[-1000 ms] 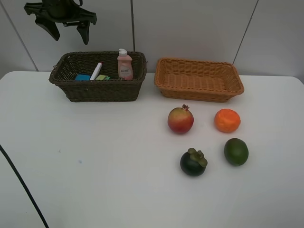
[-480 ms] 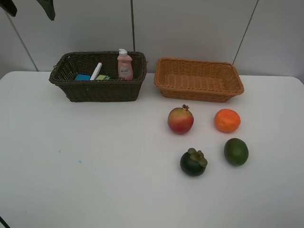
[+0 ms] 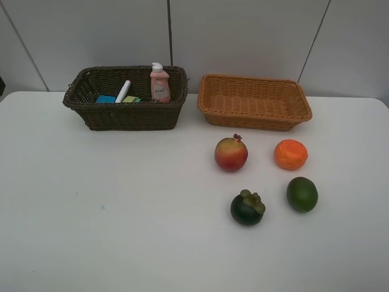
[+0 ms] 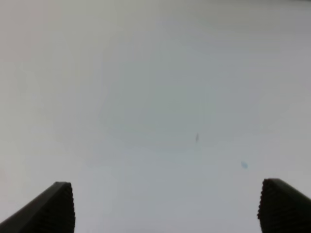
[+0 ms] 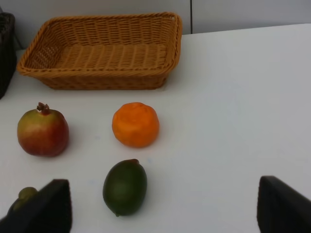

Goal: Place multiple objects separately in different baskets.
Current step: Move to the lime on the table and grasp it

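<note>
Your right hand (image 5: 164, 208) is the nearer one: open and empty. The green oval lime (image 5: 125, 187) sits just ahead on the white surface (image 5: 233, 121), long axis running away from it. The light tan wicker basket (image 5: 102, 80) lies at 12 o'clock beyond. Your left hand (image 4: 167, 208) gapes wide, holding nothing. The label on the pink bottle (image 3: 160, 85) is unreadable.

We are seeing dark brown woven basket (image 3: 124, 115), orange-tan woven basket (image 3: 255, 120), pink bottle (image 3: 160, 87), red-yellow pomegranate (image 3: 231, 154), green lime (image 3: 302, 194).
</note>
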Action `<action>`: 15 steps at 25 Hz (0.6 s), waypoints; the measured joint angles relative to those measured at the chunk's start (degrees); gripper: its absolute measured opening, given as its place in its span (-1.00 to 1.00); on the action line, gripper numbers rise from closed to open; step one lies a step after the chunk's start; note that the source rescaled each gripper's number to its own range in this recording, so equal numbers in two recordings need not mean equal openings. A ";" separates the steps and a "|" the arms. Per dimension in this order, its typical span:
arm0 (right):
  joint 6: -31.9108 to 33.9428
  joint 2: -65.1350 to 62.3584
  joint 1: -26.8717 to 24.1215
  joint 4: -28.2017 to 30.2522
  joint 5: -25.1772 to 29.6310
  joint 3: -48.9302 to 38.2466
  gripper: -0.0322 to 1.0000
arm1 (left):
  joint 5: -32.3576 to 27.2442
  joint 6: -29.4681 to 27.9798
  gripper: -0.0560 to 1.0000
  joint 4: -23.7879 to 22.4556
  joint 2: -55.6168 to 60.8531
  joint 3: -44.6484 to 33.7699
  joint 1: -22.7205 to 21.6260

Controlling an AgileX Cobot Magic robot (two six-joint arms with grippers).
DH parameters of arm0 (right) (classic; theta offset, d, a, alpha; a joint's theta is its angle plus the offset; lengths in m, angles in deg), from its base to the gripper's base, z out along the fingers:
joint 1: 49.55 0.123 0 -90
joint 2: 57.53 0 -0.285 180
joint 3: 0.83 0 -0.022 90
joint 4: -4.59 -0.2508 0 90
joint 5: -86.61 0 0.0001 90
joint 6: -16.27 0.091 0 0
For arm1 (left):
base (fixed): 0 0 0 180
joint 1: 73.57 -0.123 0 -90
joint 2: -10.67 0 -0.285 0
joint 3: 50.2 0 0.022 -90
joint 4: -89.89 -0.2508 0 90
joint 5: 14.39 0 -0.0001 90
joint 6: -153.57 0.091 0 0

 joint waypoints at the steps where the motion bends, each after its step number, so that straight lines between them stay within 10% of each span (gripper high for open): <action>1: 0.00 0.00 0.00 0.00 0.00 0.00 0.23 | 0.00 0.00 0.85 0.96 3.45 -3.80 0.00; 15: 0.00 0.00 0.00 0.00 0.00 0.00 0.23 | -0.23 7.39 0.85 4.24 49.63 -27.26 0.00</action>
